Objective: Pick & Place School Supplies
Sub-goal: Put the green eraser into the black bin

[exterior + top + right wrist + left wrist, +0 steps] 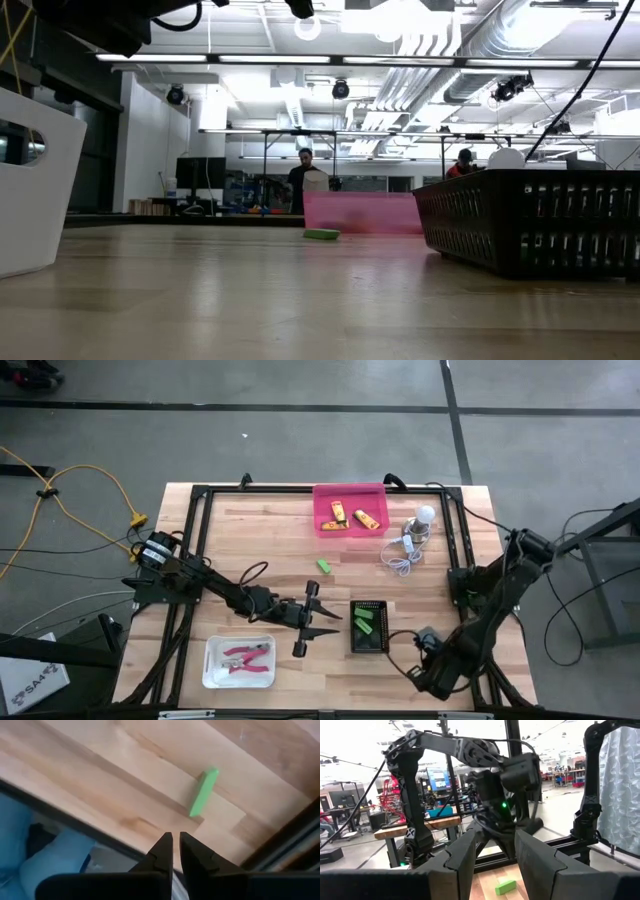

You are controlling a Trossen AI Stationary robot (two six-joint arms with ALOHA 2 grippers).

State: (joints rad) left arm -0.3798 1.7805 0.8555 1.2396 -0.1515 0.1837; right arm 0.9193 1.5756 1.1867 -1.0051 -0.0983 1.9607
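Observation:
My left gripper (pixel 318 618) hovers open over the table's middle, pointing at the black basket (pixel 368 627), which holds two green blocks (pixel 362 622). My right gripper (pixel 175 840) points down near the table's near right corner (pixel 428 638), its fingertips almost together with nothing between them. A green block (pixel 203 792) lies flat on the wood beyond them; a green block (pixel 505 886) also shows in the left wrist view. Another green block (pixel 323 566) lies mid-table. The pink tray (pixel 350 495) holds yellow-orange pieces (pixel 338 513). The white tray (pixel 215 670) holds pink-handled tools (pixel 245 658).
A white bulb (pixel 425 514) with its coiled cable (pixel 400 555) lies right of the pink tray. Black frame rails (pixel 195 560) run along the table's edges. In the low view the basket (pixel 530 225) stands at the right and the white tray (pixel 30 185) at the left; people stand in the room behind.

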